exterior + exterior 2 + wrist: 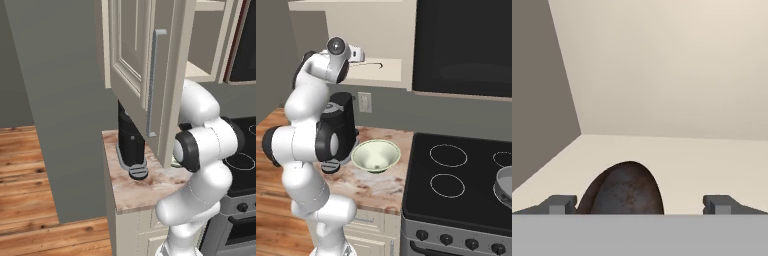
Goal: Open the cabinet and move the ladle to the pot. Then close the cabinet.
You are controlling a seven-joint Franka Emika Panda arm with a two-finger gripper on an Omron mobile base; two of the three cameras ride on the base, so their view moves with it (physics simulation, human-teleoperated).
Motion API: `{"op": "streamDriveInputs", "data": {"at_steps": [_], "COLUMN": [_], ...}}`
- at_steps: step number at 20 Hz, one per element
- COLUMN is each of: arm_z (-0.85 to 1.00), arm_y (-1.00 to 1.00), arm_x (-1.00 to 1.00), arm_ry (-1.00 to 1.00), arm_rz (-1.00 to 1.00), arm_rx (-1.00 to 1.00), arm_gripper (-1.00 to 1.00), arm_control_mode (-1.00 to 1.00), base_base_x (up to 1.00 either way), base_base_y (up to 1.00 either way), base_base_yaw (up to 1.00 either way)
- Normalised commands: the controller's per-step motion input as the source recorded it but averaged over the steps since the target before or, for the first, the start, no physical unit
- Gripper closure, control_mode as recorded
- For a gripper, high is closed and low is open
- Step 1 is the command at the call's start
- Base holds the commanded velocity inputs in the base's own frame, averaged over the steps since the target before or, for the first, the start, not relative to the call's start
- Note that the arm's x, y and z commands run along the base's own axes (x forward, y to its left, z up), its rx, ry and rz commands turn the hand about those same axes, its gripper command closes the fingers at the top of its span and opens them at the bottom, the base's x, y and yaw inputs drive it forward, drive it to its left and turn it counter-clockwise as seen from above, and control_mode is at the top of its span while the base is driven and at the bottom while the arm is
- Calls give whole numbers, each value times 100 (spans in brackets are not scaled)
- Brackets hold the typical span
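The cream cabinet (134, 50) stands open, its door with the grey bar handle (152, 82) swung out toward the base. My arm reaches into the cabinet's open shelf (383, 70). In the hand view the ladle's dark, rusty bowl (624, 192) lies on the shelf floor (702, 160), close in front of my open gripper (641, 205) and left of its middle, with nothing gripped. In the right base view my gripper (361, 54) hovers just above the ladle's thin handle (374, 63). A grey pot (504, 187) sits on the stove at the right edge.
A black coffee machine (343, 120) stands on the marble counter (145, 192) under the cabinet, with a pale green bowl (376, 155) beside it. To the right is the black stove (456, 192), with a dark glass-fronted appliance (463, 45) above it. A grey wall (55, 100) lies to the left.
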Motion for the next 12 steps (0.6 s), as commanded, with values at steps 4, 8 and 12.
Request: {"op": "streamDriveInputs", "data": {"at_steps": [4,8,12], "arm_z": [0,0,0], "arm_y": [0,0,0], "arm_x": [11,6,0], "arm_ry": [0,0,0], "arm_rz": [0,0,0], "arm_rx": [0,0,0], "arm_gripper": [100,100,100], "arm_control_mode": [-100,-100,-100], "base_base_x": [0,0,0], "base_base_y": [0,0,0], "base_base_yaw": [0,0,0]}}
